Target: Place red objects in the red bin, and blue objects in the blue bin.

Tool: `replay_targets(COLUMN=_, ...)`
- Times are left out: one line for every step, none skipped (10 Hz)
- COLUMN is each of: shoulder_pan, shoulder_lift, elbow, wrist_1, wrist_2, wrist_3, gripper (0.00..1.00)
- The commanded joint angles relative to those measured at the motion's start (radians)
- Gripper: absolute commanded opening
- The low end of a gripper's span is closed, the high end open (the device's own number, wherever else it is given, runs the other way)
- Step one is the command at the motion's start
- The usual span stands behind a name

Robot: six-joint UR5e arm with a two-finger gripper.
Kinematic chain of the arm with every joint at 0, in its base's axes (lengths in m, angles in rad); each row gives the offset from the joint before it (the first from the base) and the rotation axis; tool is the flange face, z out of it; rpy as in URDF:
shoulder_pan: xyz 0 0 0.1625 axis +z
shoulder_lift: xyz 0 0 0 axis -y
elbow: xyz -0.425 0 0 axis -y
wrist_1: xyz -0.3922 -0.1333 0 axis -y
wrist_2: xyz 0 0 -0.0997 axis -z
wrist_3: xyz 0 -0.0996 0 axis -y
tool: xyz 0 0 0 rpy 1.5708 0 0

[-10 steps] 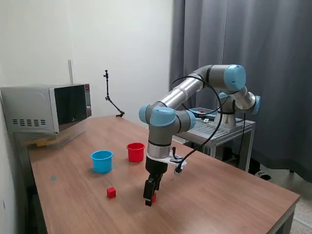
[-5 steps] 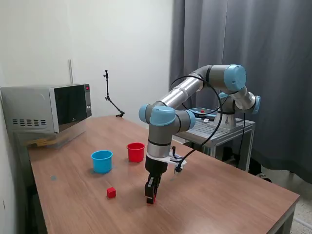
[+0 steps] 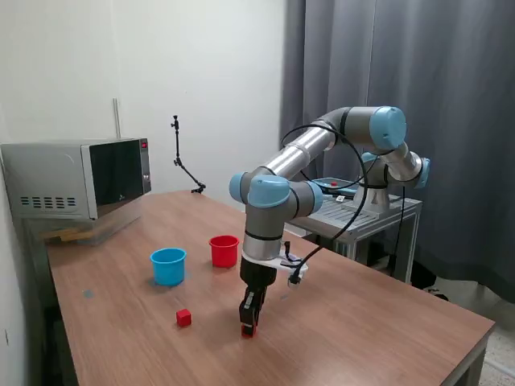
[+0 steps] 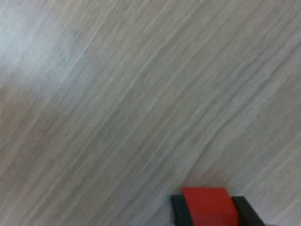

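In the wrist view we see a red cube point(image 4: 207, 205) clenched between the two dark fingers point(image 4: 178, 210) of the hand point(image 4: 207, 212), a grip the exterior view shows only as a red speck point(image 3: 249, 330) at the fingertips low over the surface point(image 3: 362, 330). Only the exterior view gives us the second red cube point(image 3: 184, 318) at about nine o'clock from the hand point(image 3: 248, 326), the red cup point(image 3: 224, 250) near twelve and the blue cup point(image 3: 168, 265) near ten; no blue cubes show. Since a second ago, the fingers have drawn in against the cube, and we cannot tell whether it touches the surface.
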State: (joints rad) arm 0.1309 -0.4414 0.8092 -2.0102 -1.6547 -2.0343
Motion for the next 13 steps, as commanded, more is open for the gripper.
replay_targets(shoulder_pan=-0.023, shoulder_lift=-0.038, elbow=0.002, wrist_1=-0.001, wrist_2=-0.008, wrist_3=-0.004, gripper=0.00)
replay_targets(shoulder_pan=-0.046, shoulder_lift=-0.080, elbow=0.019, wrist_1=0.001, wrist_2=-0.011, wrist_3=-0.004, gripper=0.00)
replay_targets(shoulder_pan=-0.063, shoulder_lift=-0.130, elbow=0.062, wrist_1=0.001, wrist_2=-0.016, wrist_3=-0.004, gripper=0.00)
replay_targets(shoulder_pan=-0.080, shoulder_lift=-0.175, elbow=0.117, wrist_1=0.001, wrist_2=-0.042, wrist_3=-0.006, gripper=0.00)
replay_targets(shoulder_pan=-0.097, shoulder_lift=-0.219, elbow=0.174, wrist_1=0.001, wrist_2=-0.078, wrist_3=-0.007, gripper=0.00)
replay_targets(shoulder_pan=-0.135, shoulder_lift=-0.279, elbow=0.265, wrist_1=0.002, wrist_2=-0.111, wrist_3=-0.014, gripper=0.00)
replay_targets(shoulder_pan=-0.170, shoulder_lift=-0.322, elbow=0.337, wrist_1=0.037, wrist_2=-0.140, wrist_3=-0.012, gripper=0.00)
replay_targets(shoulder_pan=-0.212, shoulder_lift=-0.364, elbow=0.397, wrist_1=0.063, wrist_2=-0.149, wrist_3=-0.012, gripper=0.00)
replay_targets(shoulder_pan=-0.255, shoulder_lift=-0.410, elbow=0.456, wrist_1=0.064, wrist_2=-0.149, wrist_3=-0.012, gripper=0.00)
replay_targets(shoulder_pan=-0.293, shoulder_lift=-0.463, elbow=0.517, wrist_1=0.064, wrist_2=-0.148, wrist_3=-0.012, gripper=0.00)
replay_targets(shoulder_pan=-0.328, shoulder_lift=-0.491, elbow=0.557, wrist_1=0.064, wrist_2=-0.148, wrist_3=-0.017, gripper=0.00)
replay_targets(shoulder_pan=-0.352, shoulder_lift=-0.493, elbow=0.561, wrist_1=0.064, wrist_2=-0.146, wrist_3=-0.059, gripper=0.00)
replay_targets(shoulder_pan=-0.367, shoulder_lift=-0.493, elbow=0.561, wrist_1=0.064, wrist_2=-0.146, wrist_3=-0.079, gripper=0.00)
